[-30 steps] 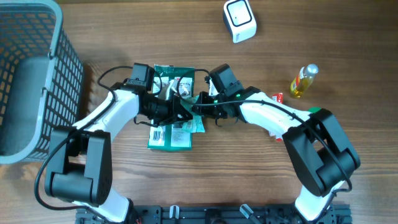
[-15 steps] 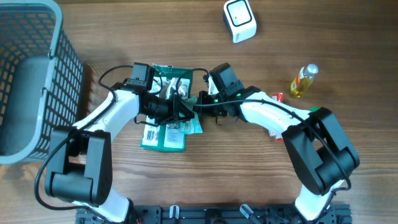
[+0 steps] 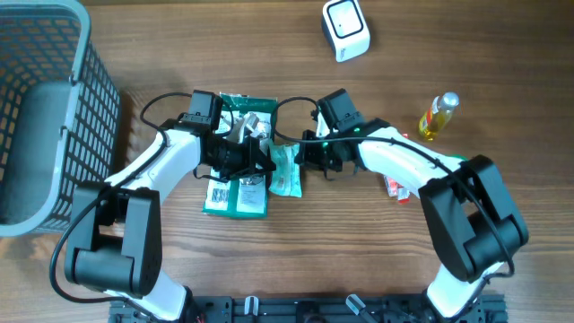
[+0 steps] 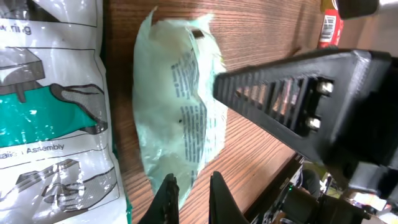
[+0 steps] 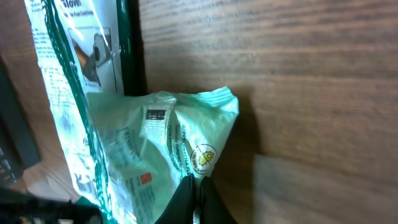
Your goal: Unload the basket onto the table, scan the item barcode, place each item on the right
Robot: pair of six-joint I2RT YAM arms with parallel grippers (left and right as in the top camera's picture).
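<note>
Pinching the lower edge of the pale green pouch (image 5: 158, 149), the right gripper (image 5: 194, 200) is holding its fingers pressed fully together on the film. The left gripper (image 4: 191, 198) is meeting the same pouch from the opposite side, its fingers drawn almost together with a corner of the pouch lying between them. The right gripper's black finger is showing across the pouch in the left wrist view. The pouch is sitting crumpled between the two grippers near the middle of the wooden table (image 3: 359, 260); whether it is resting on the wood or raised just off it cannot be told. It is lying just beside the right edge of a flat green-and-white pack (image 3: 235, 197), which is lying printed face up under the left arm. To the right, a small red item (image 3: 395, 186) is lying partly hidden by the right arm. Farther right, a small yellow bottle (image 3: 436, 117) is resting well apart from the pouch. At the left edge, a grey mesh basket (image 3: 90, 108) is standing. At the far side, a white scanner (image 3: 345, 30) is sitting, well apart from the pouch and both grippers.
</note>
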